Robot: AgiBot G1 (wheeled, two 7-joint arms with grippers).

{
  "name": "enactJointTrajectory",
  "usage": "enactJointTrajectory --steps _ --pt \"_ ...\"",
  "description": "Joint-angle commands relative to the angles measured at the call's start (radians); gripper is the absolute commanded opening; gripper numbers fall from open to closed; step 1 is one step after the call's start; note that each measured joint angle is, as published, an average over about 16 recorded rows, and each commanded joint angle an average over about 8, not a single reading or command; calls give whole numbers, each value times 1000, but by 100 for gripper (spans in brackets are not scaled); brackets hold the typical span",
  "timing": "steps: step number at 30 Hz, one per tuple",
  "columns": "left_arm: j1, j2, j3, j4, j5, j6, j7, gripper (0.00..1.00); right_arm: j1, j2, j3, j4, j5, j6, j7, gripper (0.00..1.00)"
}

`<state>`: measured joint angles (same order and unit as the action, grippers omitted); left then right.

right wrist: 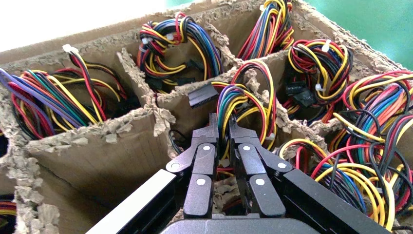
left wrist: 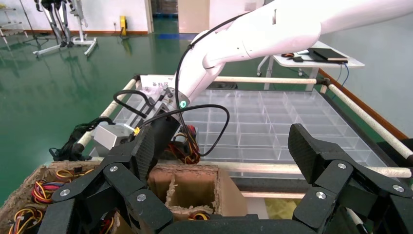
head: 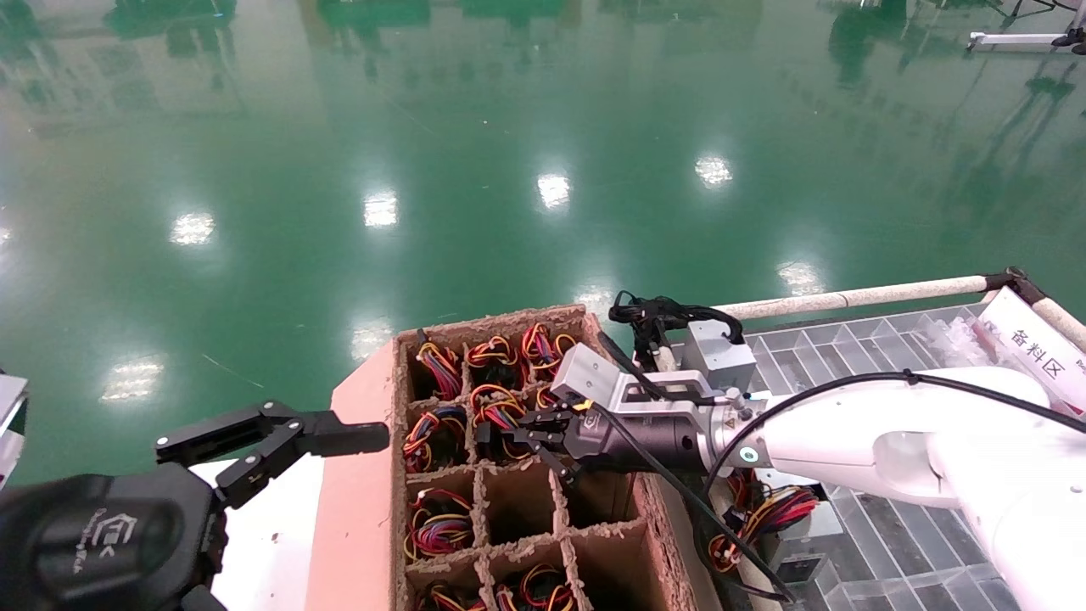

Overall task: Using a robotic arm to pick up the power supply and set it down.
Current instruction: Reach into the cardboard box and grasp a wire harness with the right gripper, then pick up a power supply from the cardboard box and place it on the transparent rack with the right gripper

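**Right gripper pinches a wire bundle in the divided carton**

The right gripper (head: 519, 434) reaches over the cardboard carton (head: 356, 501), a box split by ragged cardboard dividers into cells. Its fingers (right wrist: 210, 134) are nearly closed, pinching the looped red, yellow, black and blue wire bundle (right wrist: 246, 109) that rises from a middle cell. That bundle belongs to a power supply whose metal body sits hidden down in the cell, so only the wires show. Neighbouring cells hold similar coloured bundles, while several cells nearer the robot stand open with bare cardboard floors.

The left gripper (head: 280, 441) hovers off the carton's left side, beside its pink outer wall, fingers spread wide and holding nothing.

To the right of the carton lies a clear plastic compartment tray (head: 857, 339) on a frame of white rails; another bundle of coloured wires (head: 764, 509) rests in it, under the right forearm.
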<state>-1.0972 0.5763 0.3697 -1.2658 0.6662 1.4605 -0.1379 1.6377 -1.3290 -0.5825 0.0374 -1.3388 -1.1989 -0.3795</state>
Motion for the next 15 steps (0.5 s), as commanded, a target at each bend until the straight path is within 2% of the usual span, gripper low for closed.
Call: enactJointTrajectory --steps 1,9,15 --pt "0 0 0 0 0 0 0 100 -1 0 1 1 2 -4 3 0" --pt "0 0 0 0 0 0 0 100 13 25 29 -2 44 -59 7 0" --pt "0 0 0 0 0 0 0 100 29 55 61 -2 90 -131 6 0"
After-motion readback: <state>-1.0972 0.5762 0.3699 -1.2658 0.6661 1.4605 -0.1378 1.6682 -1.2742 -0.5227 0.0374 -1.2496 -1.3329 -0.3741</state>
